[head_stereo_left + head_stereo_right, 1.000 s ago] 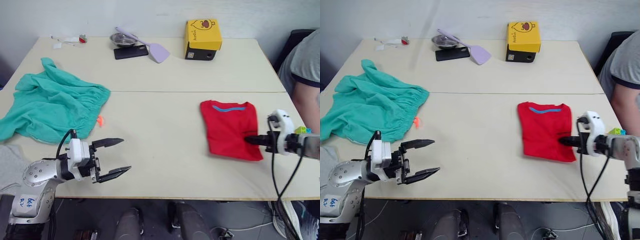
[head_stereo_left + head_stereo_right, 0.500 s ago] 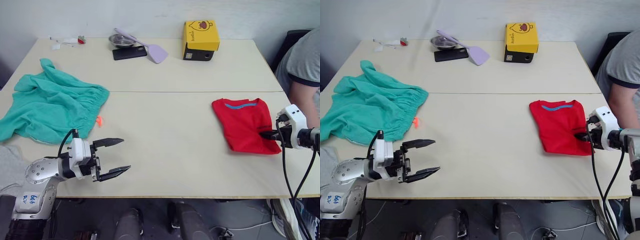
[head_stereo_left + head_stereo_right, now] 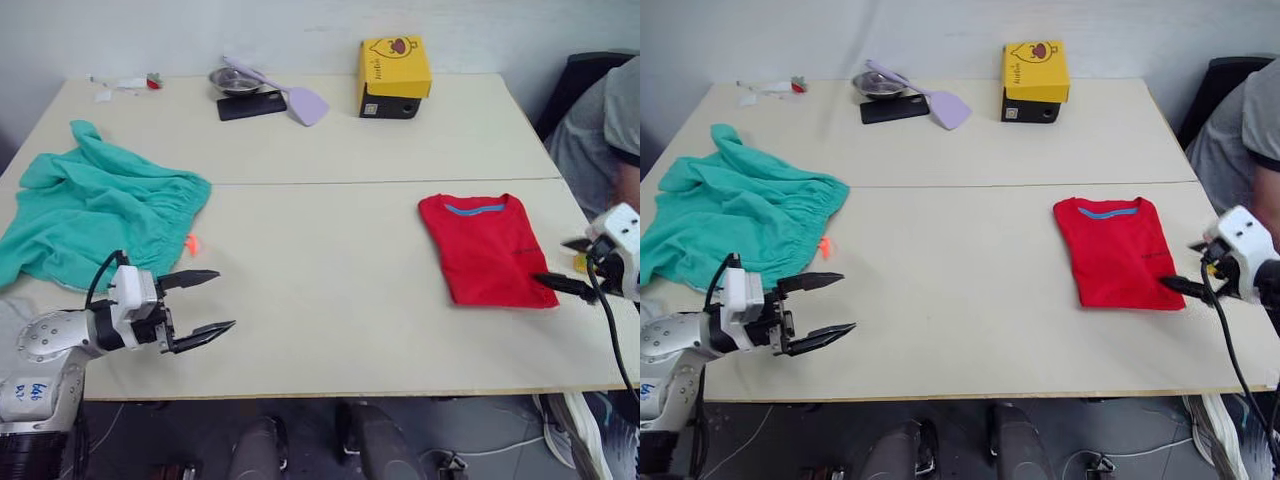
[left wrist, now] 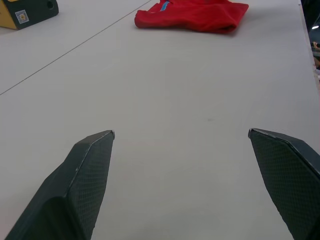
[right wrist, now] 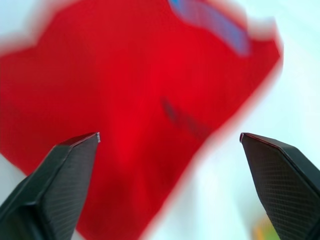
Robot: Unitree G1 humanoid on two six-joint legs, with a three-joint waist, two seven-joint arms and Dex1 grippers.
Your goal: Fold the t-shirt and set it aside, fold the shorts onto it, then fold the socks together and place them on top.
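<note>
One folded t-shirt (image 3: 484,246), one shorts (image 3: 95,215); two tools open.

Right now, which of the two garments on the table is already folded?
The red t-shirt, a neat rectangle beside the right gripper. The teal-green shorts lie spread and rumpled.

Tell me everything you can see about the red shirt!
The t-shirt is bright red, soft-looking cloth, with a blue band inside its collar. It is folded into a neat rectangle and lies flat on the right side of the pale table, collar toward the far side. The open right tool is just beside it, not holding it.
</note>
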